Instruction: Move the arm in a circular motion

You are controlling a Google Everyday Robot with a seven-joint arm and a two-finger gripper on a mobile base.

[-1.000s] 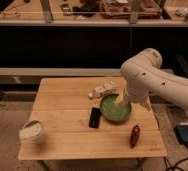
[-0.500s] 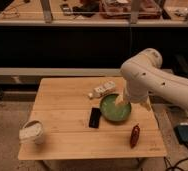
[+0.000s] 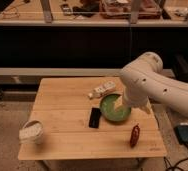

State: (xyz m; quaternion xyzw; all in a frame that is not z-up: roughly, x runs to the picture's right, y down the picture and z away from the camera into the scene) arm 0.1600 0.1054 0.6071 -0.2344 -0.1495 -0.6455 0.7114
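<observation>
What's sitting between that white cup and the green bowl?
A flat black slab, seen in the camera view; the gripper hangs over the bowl.

Wooden table (image 3: 62,102) before dark shelving (image 3: 47,22), speckled floor (image 3: 4,122).

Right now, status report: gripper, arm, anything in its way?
Gripper over the green bowl, well above it. Arm bent over the table, right side. Bowl, phone and red object close to any sweep.
</observation>
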